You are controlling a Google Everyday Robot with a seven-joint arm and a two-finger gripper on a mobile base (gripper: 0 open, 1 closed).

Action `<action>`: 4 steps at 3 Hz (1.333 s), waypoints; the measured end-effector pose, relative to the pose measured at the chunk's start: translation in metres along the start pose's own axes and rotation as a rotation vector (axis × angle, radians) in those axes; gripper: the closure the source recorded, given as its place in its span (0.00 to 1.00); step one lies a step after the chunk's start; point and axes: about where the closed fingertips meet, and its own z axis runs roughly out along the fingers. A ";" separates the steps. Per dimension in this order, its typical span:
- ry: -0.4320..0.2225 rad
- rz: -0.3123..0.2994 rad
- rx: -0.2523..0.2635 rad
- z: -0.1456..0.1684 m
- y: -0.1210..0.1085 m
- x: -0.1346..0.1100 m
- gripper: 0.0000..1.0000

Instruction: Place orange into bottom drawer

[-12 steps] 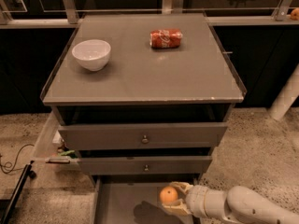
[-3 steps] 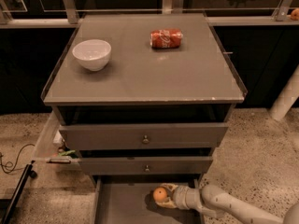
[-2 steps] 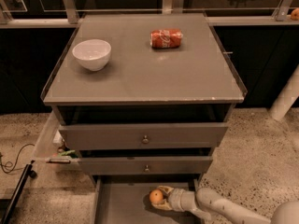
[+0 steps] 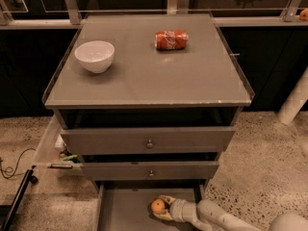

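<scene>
The orange is small and round and sits low inside the open bottom drawer, at or just above its grey floor. My gripper reaches in from the lower right and its fingers are closed around the orange. The white arm runs off toward the bottom right corner. The drawer is pulled out below the two closed drawers with round knobs.
On the cabinet top stand a white bowl at the left and a red soda can lying on its side at the back. A cable and a black bar lie on the floor at the left.
My gripper has carried the orange leftward and down, deeper into the bottom drawer. The bowl and can have not moved.
</scene>
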 end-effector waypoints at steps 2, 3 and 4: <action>0.009 -0.003 0.014 0.008 0.002 0.011 0.81; 0.009 -0.003 0.014 0.008 0.002 0.011 0.57; 0.009 -0.003 0.014 0.008 0.002 0.011 0.34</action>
